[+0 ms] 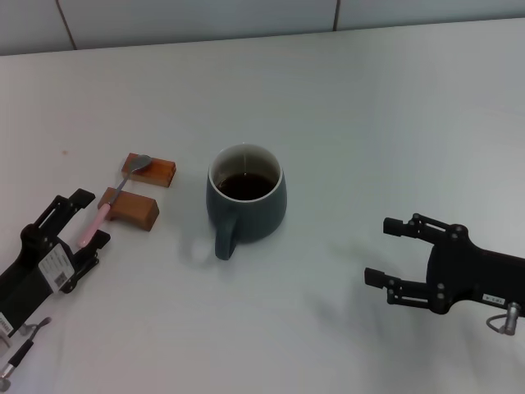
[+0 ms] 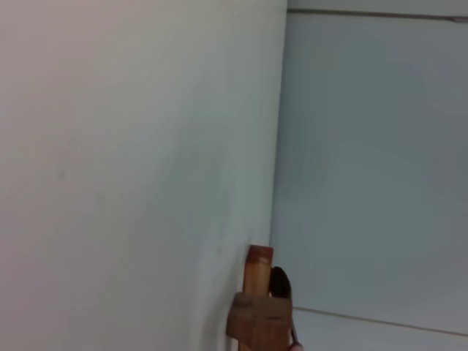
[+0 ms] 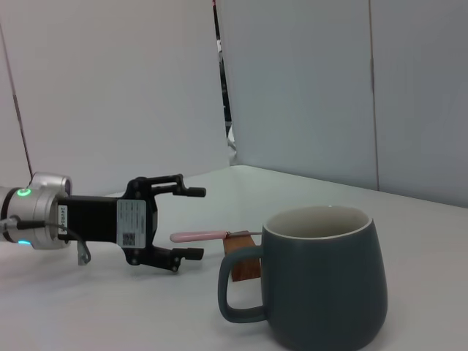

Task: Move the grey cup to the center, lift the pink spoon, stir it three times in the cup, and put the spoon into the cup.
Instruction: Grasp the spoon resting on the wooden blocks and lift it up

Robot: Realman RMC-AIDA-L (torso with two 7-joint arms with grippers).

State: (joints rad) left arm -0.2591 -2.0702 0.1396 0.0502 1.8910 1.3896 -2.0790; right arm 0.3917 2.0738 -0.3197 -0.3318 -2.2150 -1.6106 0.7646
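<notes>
At eight o'clock on the tabletop (image 1: 344, 98) the left claw (image 1: 89, 218) sits spread wide, holding nothing — its fingers flank the handle end of the pink spoon (image 1: 111, 202), which bridges two wooden blocks (image 1: 131, 208); whether they touch it is hard to tell. The grey cup (image 1: 246, 201) stands mid-tabletop, handle toward six o'clock, dark liquid inside. At four o'clock the right claw (image 1: 387, 251) hangs open and empty — its arm cut off by the edge.
</notes>
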